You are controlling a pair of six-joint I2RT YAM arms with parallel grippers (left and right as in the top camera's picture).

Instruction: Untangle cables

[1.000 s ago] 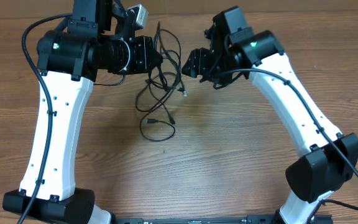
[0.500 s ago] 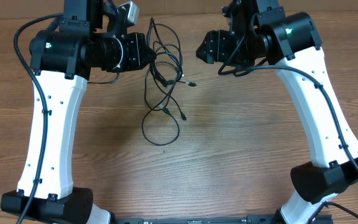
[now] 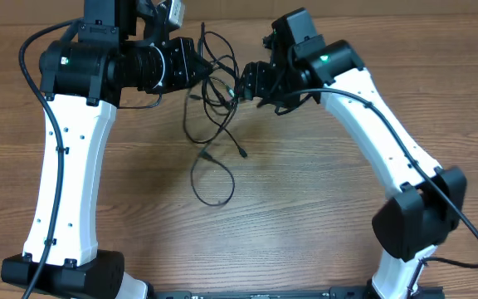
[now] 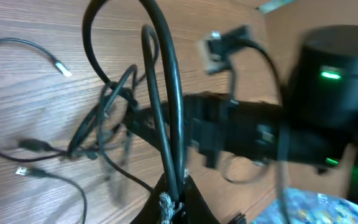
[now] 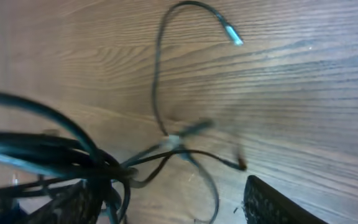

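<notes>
Brought right claw (image 3: 239, 85) in toward centre since 0.5 s ago; was well apart from the cables (image 3: 216, 93), now just beside the tangle, opp. left claw (image 3: 199, 71). Shifted lower part of the cables a bit on the counter (image 3: 305, 191) too. Kept left arm approx. where it was.

Re left claw (image 4: 173, 200): clamped on the cables. In left wrist view, pinching them at btm centre, w/ two thick black runs of cables (image 4: 171, 93) arching up out of the grip and thinner ones knotted to the left. Plug tip (image 4: 61, 70) lying on the wood, upper left. Right arm blurred behind.

Re right claw (image 5: 166, 186): spread wide, gripping nothing. In right wrist view, fingers (image 5: 272, 202) at btm corners, w/ a bundle of cables (image 5: 42, 155) crossing at left, close to the left one; touching or not, can't tell, too blurry. Thin runs passing btwn the jaws over the wood.

Tangle btwn both claws, far-centre of counter, w/ lower part trailing toward near side, flat on the wood.
</notes>
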